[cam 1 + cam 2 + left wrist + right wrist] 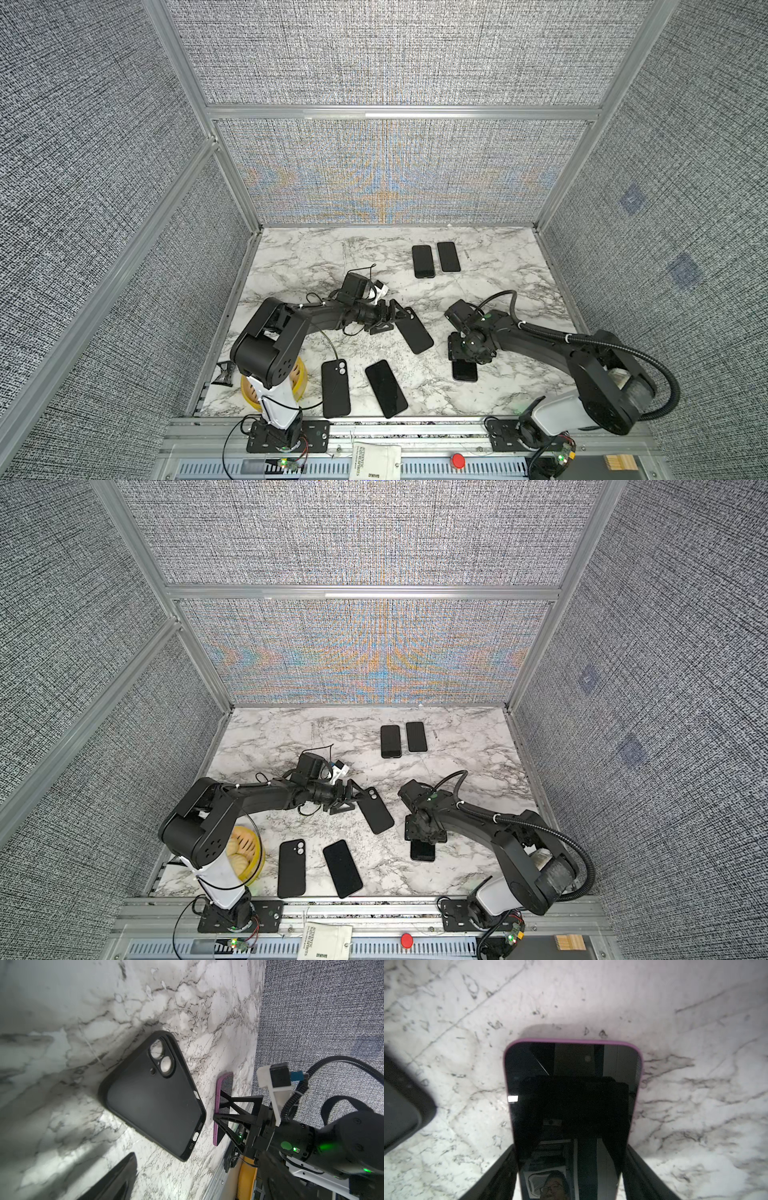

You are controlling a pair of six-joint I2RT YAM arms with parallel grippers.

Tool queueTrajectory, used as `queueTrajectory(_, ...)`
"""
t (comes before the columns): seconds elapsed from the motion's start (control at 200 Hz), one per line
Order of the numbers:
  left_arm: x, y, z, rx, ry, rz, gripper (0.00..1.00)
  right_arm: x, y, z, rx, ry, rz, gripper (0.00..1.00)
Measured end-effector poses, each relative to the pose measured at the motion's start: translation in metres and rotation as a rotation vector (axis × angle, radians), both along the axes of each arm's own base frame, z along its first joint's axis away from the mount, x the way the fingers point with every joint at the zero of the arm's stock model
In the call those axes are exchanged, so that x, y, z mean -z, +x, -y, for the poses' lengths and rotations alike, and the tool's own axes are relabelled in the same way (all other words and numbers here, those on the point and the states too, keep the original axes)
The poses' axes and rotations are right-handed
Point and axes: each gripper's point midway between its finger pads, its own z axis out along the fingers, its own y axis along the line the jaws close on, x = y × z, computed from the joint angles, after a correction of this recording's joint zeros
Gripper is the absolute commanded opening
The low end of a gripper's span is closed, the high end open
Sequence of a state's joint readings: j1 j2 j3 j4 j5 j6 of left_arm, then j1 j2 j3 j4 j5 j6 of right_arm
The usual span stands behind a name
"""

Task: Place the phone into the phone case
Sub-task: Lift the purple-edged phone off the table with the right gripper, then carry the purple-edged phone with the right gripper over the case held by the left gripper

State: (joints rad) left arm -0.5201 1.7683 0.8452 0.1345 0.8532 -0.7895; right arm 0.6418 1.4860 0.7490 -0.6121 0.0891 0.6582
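Four o'clock of the empty black case point(417, 336), the right gripper point(570, 1147) flanks the long edges of the probably slick, stiff purple-rimmed phone point(571, 1084); most likely gripped.

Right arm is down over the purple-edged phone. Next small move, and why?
Likely lift the purple-edged phone with the right gripper. Its fingers flank both long edges, most likely gripping it, and the phone lies flat on the table. The empty black case waits beside the open left gripper.
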Motion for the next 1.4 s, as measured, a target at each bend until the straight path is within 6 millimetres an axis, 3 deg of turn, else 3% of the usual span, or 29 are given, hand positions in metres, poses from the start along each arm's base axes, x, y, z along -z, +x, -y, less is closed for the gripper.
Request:
queueTrajectory(0.295, -0.004, 0.004, 0.000, -0.005, 0.009, 0.001, 0.87, -0.003, 0.015, -0.021, -0.161, 0.049, 0.038, 0.59)
queueTrajectory(0.55, -0.007, 0.008, 0.004, 0.012, -0.009, 0.006, 0.82, -0.022, 0.028, -0.049, -0.305, 0.159, 0.109, 0.59)
queueTrajectory(0.77, -0.003, 0.007, 0.012, 0.046, -0.041, -0.001, 0.77, -0.023, 0.027, -0.060, -0.373, 0.205, 0.106, 0.59)
queueTrajectory(1.1, -0.002, 0.005, 0.031, 0.102, -0.118, 0.002, 0.55, -0.030, 0.029, -0.077, -0.433, 0.293, 0.137, 0.59)
queueTrajectory(1.4, -0.007, -0.001, 0.041, 0.144, -0.164, 0.012, 0.49, -0.036, 0.032, -0.084, -0.447, 0.324, 0.154, 0.59)
